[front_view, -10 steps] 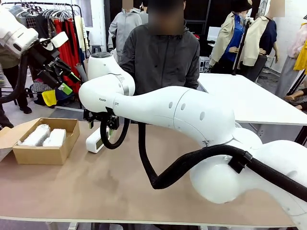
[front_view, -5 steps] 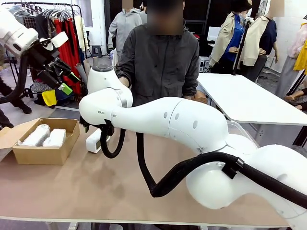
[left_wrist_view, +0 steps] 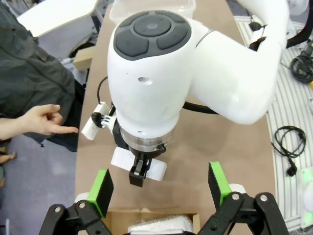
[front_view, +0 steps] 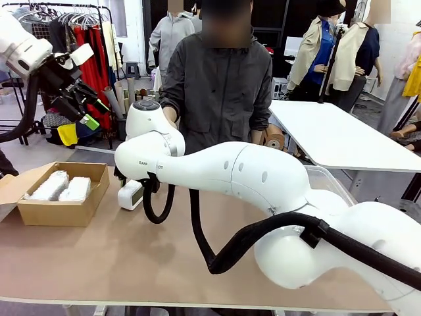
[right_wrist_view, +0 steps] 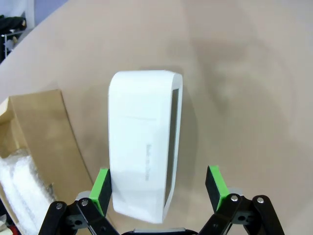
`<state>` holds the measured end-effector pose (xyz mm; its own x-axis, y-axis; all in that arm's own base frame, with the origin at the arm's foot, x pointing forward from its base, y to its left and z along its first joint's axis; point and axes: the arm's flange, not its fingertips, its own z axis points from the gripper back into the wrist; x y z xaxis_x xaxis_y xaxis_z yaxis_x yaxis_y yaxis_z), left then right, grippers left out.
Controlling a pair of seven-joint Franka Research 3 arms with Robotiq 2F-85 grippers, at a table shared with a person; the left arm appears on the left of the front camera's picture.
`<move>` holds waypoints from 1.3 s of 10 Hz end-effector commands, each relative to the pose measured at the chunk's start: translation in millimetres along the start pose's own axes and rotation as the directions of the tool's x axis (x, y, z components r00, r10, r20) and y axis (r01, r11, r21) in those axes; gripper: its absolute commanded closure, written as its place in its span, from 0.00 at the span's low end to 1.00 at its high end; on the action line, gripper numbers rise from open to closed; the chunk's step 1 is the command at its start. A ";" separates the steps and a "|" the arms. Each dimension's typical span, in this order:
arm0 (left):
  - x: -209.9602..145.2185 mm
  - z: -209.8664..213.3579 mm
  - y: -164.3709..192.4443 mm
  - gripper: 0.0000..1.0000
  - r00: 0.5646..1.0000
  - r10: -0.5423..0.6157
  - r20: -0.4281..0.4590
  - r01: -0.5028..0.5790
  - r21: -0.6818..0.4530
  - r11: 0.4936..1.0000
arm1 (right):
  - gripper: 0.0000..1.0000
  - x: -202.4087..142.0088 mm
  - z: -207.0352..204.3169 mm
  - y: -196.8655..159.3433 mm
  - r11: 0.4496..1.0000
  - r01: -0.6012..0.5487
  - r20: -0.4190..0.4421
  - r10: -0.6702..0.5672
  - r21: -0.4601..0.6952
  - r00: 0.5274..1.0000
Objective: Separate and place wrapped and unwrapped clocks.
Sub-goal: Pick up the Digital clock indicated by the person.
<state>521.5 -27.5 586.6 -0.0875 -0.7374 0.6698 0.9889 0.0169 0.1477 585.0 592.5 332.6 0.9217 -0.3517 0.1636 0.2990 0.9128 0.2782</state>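
Note:
The unwrapped clock (right_wrist_view: 142,147), a bare white rounded block, stands on the brown table (front_view: 131,257) near its left side. My right gripper (right_wrist_view: 159,191) is open, and its green pads (right_wrist_view: 101,191) stand on either side of the clock's near end. The left pad is close to the clock and the right pad stands apart from it. From above, the right gripper (left_wrist_view: 138,172) hangs right over the clock (left_wrist_view: 154,169). Two wrapped clocks (front_view: 49,185) (front_view: 74,189) lie in the cardboard box (front_view: 62,212). My left gripper (front_view: 82,99) is open and empty, raised high above the box.
A clear plastic tub (front_view: 325,181) stands at the table's right, partly behind my right arm. A person stands at the far edge, one hand (left_wrist_view: 44,122) held near the table's side. The cardboard box's flap (front_view: 10,187) hangs open to the left.
My right arm has sunk lower over the unwrapped clock and shifted slightly right. The clock, the box and my left arm have stayed put. Both grippers stay open.

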 end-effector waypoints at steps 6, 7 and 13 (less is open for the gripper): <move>-2.1 2.5 -2.5 0.00 1.000 -0.016 -0.007 0.016 -0.007 1.000 | 0.00 12.6 -23.6 -6.8 0.996 0.026 -0.026 -0.024 0.083 0.999; -2.1 2.5 -2.5 0.00 1.000 -0.016 -0.007 0.016 -0.007 1.000 | 0.00 12.6 -23.6 -6.8 0.996 0.026 -0.026 -0.024 0.083 0.999; -2.1 2.5 -2.5 0.00 1.000 -0.016 -0.007 0.016 -0.007 1.000 | 0.79 20.1 -18.9 -10.9 0.996 0.026 -0.011 -0.026 0.089 1.000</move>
<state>521.5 -27.5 586.5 -0.0875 -0.7374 0.6698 0.9889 0.0168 0.1477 605.4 583.0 310.1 0.9210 -0.3634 0.1405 0.2922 0.8827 0.3680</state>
